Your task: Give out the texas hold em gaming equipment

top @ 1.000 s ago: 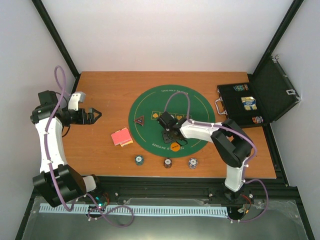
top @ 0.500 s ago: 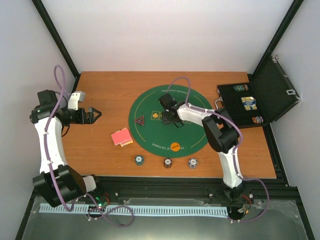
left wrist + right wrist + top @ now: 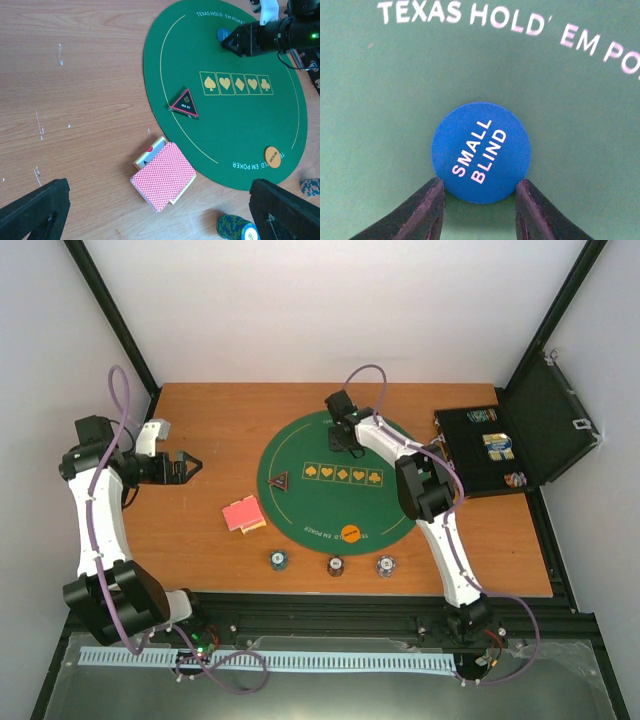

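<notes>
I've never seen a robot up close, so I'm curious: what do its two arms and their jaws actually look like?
Both the left arm and the right arm are built from smooth white shells joined by chunky black joints. A lilac cable loops loosely along each arm. Each arm ends in a pair of black jaws that narrow to tapered tips.

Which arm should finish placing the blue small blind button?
Right. The right hand pinches the blue button by its edge at the far side of the mat; the left hand hangs open, off the mat.
</notes>
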